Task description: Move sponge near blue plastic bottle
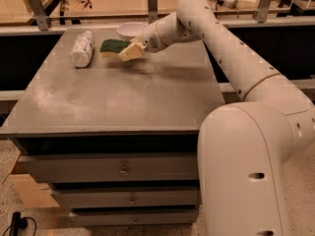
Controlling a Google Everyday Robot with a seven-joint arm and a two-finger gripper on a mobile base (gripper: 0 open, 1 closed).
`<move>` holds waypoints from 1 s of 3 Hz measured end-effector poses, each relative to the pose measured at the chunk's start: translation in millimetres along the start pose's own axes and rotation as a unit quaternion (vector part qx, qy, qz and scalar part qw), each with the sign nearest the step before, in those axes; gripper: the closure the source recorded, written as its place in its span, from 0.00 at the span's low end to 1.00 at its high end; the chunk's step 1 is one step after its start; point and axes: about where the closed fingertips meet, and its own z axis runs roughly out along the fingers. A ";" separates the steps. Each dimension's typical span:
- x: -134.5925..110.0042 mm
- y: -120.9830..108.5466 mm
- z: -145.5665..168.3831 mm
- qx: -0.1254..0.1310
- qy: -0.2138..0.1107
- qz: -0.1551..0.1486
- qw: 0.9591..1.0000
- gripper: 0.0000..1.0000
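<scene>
The sponge [113, 46], dark green on top over yellow foam, is a little above the back of the grey table [123, 97]. My gripper [129, 52] is opening at the sponge's right end, its pale fingers [132, 51] no longer clamped on it. The blue plastic bottle [81, 48], pale and whitish with a crinkly wrapper, lies on its side at the table's back left. The sponge's left end is a short gap to the right of the bottle.
A white bowl [130, 30] stands at the table's back edge, just behind the sponge and the arm. A workbench with tools and metal posts [152, 1] runs behind the table. Drawers [123, 168] are below the tabletop.
</scene>
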 end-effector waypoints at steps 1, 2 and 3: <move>-11.6 11.8 14.0 -0.017 0.004 -0.002 1.000 0.53; -9.6 17.1 23.8 -0.021 0.009 0.008 1.000 0.30; -4.8 19.0 30.5 -0.020 0.015 0.018 1.000 0.05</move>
